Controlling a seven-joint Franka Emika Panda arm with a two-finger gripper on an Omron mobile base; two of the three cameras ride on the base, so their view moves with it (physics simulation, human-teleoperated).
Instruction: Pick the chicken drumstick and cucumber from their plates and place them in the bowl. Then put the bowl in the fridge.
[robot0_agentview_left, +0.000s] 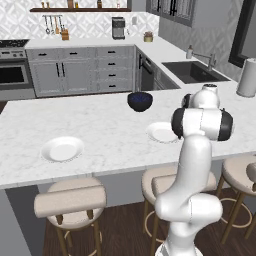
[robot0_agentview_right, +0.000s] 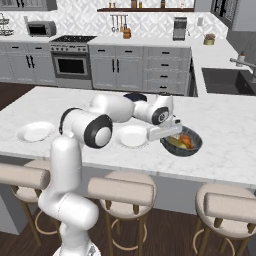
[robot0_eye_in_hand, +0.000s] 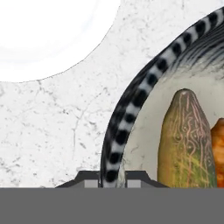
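Gripper (robot0_agentview_right: 172, 134) is clamped on the near rim of the bowl (robot0_agentview_right: 192, 145); in the hand view the two fingertips (robot0_eye_in_hand: 89, 180) straddle the black-and-white checked rim, one outside the wall, one inside, jaws narrow with the rim pinched between them. Cucumber (robot0_eye_in_hand: 186, 140) lies inside the bowl just past the gripped rim, and the chicken drumstick (robot0_eye_in_hand: 218, 148) sits touching it on the side away from the rim. Both white plates are bare: one (robot0_agentview_right: 132, 135) just beside the bowl, the other (robot0_agentview_right: 36, 131) well apart from the bowl toward the far end of the island counter (robot0_agentview_right: 225, 120). So the loading looks done and the bowl carry to the fridge is the step in hand (fridge not in these frames, so I can't tell the route). Handling judgement: bowl reads as rigid glazed ceramic, fairly heavy for a one-sided rim pinch, and the glaze is likely slippery, so it will want to pivot and droop away from the grip once lifted. Rim is the only place to hold it, since the body looks too wide for the jaws. Contents are loose and rounded, they will roll if the bowl tips, so keep the rim level, lift slowly, no fast swings, and it chips if it drops
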